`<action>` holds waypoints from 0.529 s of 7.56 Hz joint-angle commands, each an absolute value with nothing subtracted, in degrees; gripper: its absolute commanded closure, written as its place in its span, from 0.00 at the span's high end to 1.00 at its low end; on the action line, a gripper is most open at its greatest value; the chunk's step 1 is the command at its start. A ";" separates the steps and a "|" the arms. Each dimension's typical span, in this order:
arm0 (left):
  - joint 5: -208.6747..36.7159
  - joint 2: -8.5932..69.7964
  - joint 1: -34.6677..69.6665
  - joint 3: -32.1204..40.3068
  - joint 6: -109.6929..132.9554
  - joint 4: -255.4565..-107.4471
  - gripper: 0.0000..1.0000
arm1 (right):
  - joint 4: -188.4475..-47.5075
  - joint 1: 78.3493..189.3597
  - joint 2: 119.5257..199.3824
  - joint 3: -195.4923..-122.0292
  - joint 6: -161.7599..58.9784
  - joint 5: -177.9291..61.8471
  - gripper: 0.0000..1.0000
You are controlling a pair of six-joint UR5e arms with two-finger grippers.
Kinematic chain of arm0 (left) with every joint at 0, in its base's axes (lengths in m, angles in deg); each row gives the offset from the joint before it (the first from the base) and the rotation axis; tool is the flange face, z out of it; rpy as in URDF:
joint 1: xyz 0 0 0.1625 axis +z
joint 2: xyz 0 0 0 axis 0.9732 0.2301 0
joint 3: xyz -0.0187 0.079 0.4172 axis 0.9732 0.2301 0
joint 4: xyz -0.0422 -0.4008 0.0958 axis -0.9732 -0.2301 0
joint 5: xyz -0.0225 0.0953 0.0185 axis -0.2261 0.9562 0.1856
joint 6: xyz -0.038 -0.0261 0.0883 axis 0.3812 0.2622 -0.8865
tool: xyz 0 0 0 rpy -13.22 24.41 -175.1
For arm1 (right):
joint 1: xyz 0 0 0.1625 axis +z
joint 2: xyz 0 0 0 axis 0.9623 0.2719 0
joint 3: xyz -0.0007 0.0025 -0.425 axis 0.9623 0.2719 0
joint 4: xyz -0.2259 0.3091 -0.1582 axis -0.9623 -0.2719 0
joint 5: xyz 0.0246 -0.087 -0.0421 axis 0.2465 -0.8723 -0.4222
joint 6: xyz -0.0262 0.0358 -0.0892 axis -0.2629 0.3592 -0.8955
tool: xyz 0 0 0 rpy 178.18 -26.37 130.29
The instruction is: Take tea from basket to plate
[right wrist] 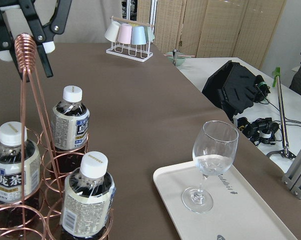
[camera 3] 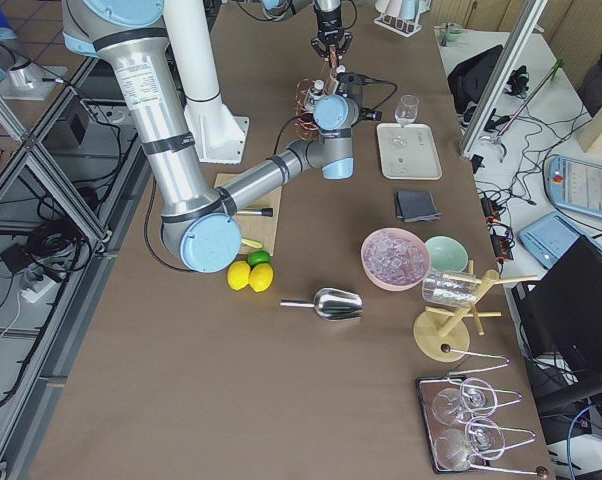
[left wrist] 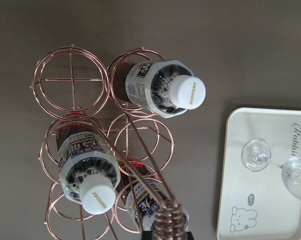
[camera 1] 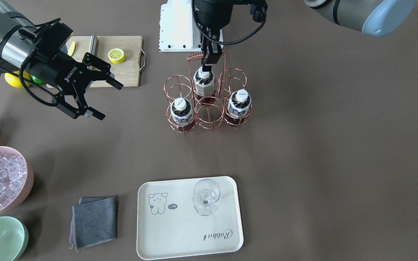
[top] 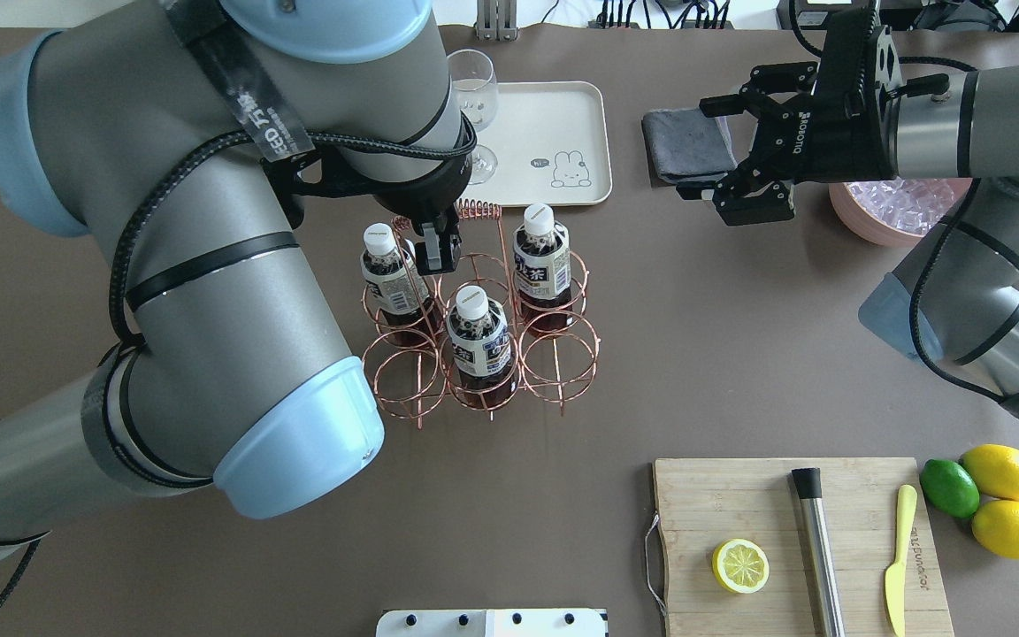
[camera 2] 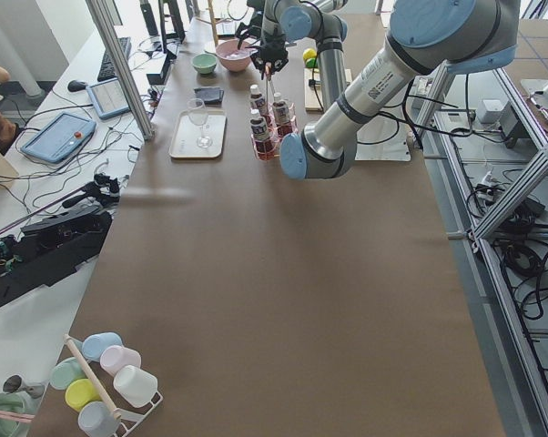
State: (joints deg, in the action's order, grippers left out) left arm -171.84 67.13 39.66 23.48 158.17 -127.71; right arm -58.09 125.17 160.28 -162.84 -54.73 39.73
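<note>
Spanning every view, the brown desk (camera 1: pixel 321 145) carries everything. Over its middle reaches the large grey left arm (top: pixel 209 265). Its left gripper (camera 1: pixel 206 68) hangs above the copper wire basket of joined round rings (left wrist: pixel 71 79), closed around the coiled wire handle (camera 1: pixel 194 57). Seen from the right wrist camera, its fingers (right wrist: pixel 59 15) are drawn together and grasp the handle.

The right gripper (camera 1: pixel 109 101) is held in the air over the right side of the desk, well apart from the basket. Its fingers (camera 1: pixel 111 82) are released and empty.

On the far side of the desk from the robot lies the cream-white rectangular plate (camera 1: pixel 172 232) with a grey bear drawing, and a clear stemmed glass (camera 1: pixel 206 197) stands on it.

The three small clear plastic bottles of dark reddish-brown tea, each white-capped, all sit upright in the basket's rings. One is in the near middle ring (camera 1: pixel 204 84), with the left gripper above its cap. One is at far left (camera 1: pixel 239 103) and one at far right (camera 1: pixel 181 112).
</note>
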 commanded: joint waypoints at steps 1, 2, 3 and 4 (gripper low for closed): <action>-171.85 64.63 39.95 24.39 158.36 -128.45 0.00 | -53.99 123.54 159.96 -160.78 -54.18 37.08 1.00; -171.85 64.45 40.39 24.22 158.36 -128.54 0.00 | -53.97 122.83 159.87 -160.78 -53.40 37.06 1.00; -170.98 64.44 40.74 24.13 158.36 -128.63 0.00 | -53.89 121.35 159.96 -160.78 -53.39 36.97 1.00; -168.88 64.53 41.79 24.30 158.44 -128.63 0.00 | -53.89 120.64 159.87 -160.69 -53.39 36.45 1.00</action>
State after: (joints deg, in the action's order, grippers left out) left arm -171.34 64.61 40.51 24.19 158.36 -128.52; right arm -54.08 122.32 159.96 -160.82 -53.57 37.16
